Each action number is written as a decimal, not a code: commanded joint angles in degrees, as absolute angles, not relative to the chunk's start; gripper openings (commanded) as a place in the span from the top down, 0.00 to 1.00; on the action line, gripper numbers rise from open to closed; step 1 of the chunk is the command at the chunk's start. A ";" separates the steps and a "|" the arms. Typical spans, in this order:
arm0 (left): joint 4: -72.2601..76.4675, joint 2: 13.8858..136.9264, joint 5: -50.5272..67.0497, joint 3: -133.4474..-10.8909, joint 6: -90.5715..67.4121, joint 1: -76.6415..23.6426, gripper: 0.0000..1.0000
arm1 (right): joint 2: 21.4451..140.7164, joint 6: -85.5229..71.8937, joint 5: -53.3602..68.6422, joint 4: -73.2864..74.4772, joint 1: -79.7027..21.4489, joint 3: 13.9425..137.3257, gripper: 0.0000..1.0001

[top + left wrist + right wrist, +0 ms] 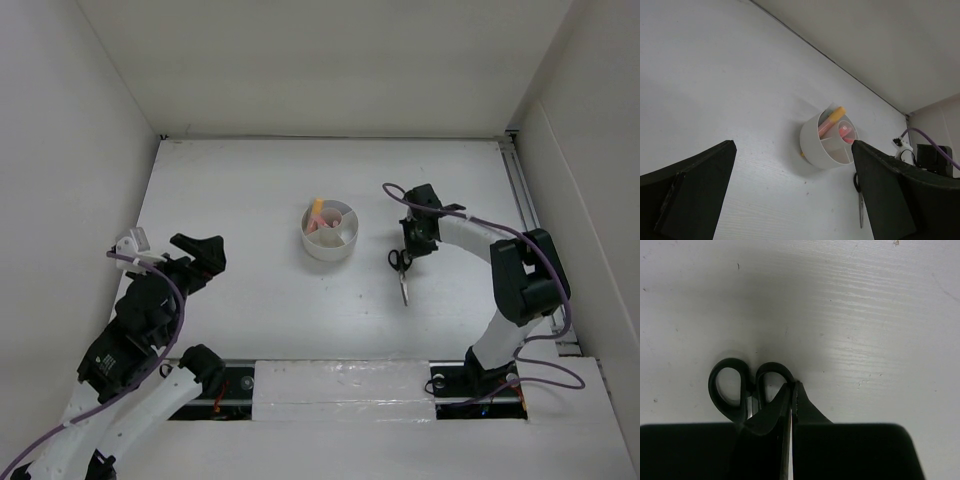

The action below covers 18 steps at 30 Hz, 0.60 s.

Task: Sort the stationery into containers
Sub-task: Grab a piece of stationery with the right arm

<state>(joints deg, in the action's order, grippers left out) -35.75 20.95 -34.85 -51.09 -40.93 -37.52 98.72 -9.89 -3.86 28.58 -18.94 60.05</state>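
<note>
The round white organizer (pixel 330 231) stands mid-table; in the left wrist view its wall (pixel 812 145) shows, with an orange-capped marker (pixel 836 114) and a pink pen (pixel 845 132) standing inside. A tiny yellow bit (pixel 802 154) lies against its base. Black-handled scissors (pixel 403 272) lie flat to its right, blades pointing toward the near edge. My right gripper (pixel 412 245) is down at the handles, shut (pixel 793 385) on the rim of the right handle loop of the scissors (pixel 713 390). My left gripper (pixel 205 255) hovers open at the left, aimed at the organizer (pixel 792 145) with nothing between its fingers.
White walls enclose the table on the left, back and right. A raised white strip (pixel 340 385) runs along the near edge between the arm bases. A purple cable (pixel 545 375) loops beside the right arm's base.
</note>
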 commanded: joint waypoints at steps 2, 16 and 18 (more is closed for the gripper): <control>-33.93 20.30 -34.80 -50.80 -40.17 -37.71 0.00 | 97.22 -10.98 -5.09 26.56 -19.51 62.57 1.00; -33.93 21.53 -35.86 -50.80 -40.69 -37.71 0.00 | 82.80 -16.17 -12.56 6.78 -20.04 67.32 1.00; -33.93 21.53 -35.86 -50.80 -40.69 -37.71 0.00 | 81.31 -16.69 -13.18 3.88 -20.74 67.32 1.00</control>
<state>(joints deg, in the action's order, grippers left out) -35.77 20.82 -34.98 -51.09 -40.95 -37.52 84.20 -14.74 -10.04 11.68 -19.70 64.79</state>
